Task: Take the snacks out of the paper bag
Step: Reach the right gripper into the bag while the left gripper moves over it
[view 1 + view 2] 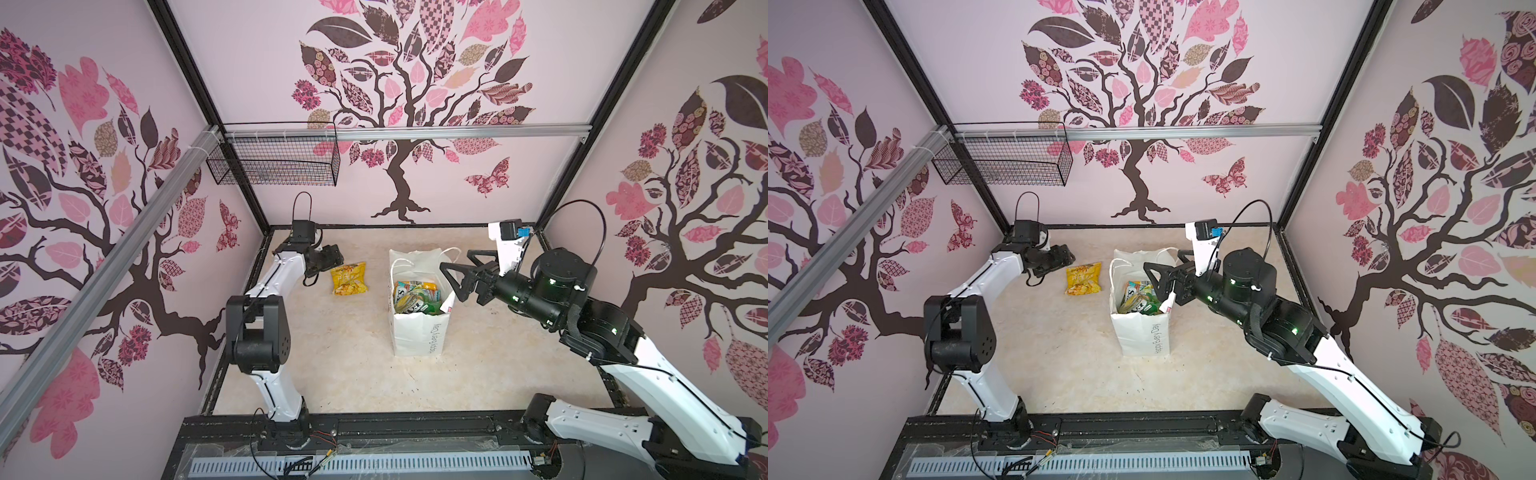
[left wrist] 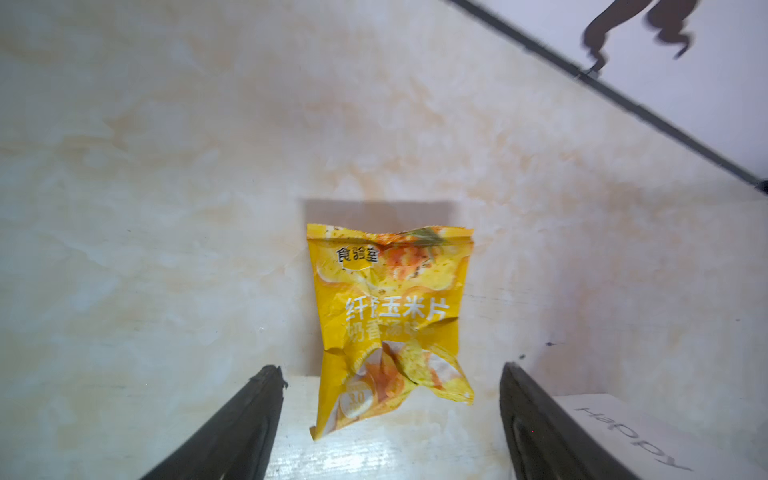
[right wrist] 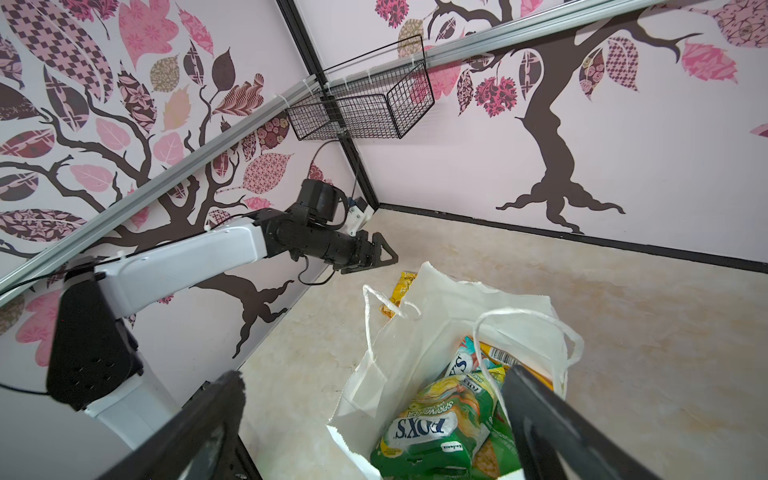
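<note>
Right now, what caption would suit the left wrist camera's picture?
Open left gripper facing a yellow snack packet lying on the table, the paper bag nearby.

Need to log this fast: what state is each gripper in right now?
Left gripper: open, yellow packet lying free.
Right gripper: open, empty, at the paper bag's mouth.

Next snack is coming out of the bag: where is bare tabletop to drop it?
Widest bare table: between bag and near rail. Right of the bag is bare too, but under the right arm. Crowded: left of the bag, yellow packet by the left claw; right claw over the bag's mouth.
</note>
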Controlling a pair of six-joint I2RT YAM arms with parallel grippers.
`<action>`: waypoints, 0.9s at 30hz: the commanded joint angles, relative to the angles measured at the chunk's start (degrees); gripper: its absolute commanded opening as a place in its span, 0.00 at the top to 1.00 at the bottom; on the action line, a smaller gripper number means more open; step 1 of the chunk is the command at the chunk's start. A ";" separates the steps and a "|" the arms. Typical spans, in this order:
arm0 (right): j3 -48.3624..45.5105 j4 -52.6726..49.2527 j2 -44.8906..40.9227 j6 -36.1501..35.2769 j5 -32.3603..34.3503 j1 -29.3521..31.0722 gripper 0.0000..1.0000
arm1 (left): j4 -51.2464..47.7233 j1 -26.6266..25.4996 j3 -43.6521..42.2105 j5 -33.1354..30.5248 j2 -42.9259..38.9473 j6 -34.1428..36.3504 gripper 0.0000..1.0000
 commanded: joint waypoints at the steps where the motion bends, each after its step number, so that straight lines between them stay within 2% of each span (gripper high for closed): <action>1: 3.19 -0.54 1.60 1.04 -0.74 0.20 0.00 | 0.98 -0.24 1.18 5.02 -9.11 -1.87 0.16; 6: 5.42 -1.52 5.25 1.39 -1.96 0.16 0.00 | 0.20 -4.28 1.79 6.56 -20.25 -1.97 0.15; 12: 9.24 -5.05 10.25 1.91 -2.53 0.22 0.01 | -3.66 -12.96 5.46 7.19 -29.63 -0.74 0.13; 15: 10.99 -7.59 12.79 1.74 -3.30 0.23 0.07 | -6.17 -18.15 8.00 5.92 -33.05 2.78 0.12; 20: 12.21 -11.61 16.16 1.47 -4.75 0.16 0.13 | -15.97 -27.88 16.62 4.03 -34.00 9.78 0.12; 27: 16.68 -20.32 23.55 1.66 -4.17 0.17 0.20 | -29.27 -45.28 26.81 -8.74 -30.45 20.14 0.12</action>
